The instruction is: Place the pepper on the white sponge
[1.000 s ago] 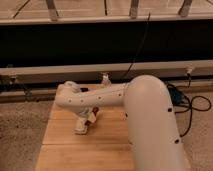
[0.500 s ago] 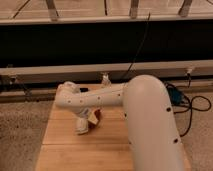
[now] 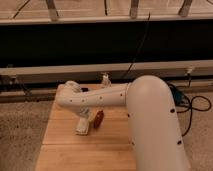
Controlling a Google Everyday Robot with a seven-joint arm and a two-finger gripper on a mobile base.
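Note:
The pepper (image 3: 98, 119) is a small dark red piece lying on the wooden table (image 3: 65, 155), left of centre. My gripper (image 3: 84, 122) hangs down from the white arm's wrist (image 3: 72, 97), right beside the pepper on its left and close to touching it. A small off-white block, the white sponge (image 3: 82, 131), shows just under the gripper on the table, partly hidden by it. The pepper lies next to the sponge, at its right edge; I cannot tell whether they touch.
My big white arm (image 3: 150, 120) covers the table's right half. A small white object (image 3: 105, 79) stands at the table's back edge. Cables (image 3: 192, 105) and a blue thing (image 3: 175, 93) lie on the speckled floor at right. A dark wall runs behind.
The pepper now shows plainly to the right of the gripper, where a second ago it was mostly hidden. The arm has barely shifted.

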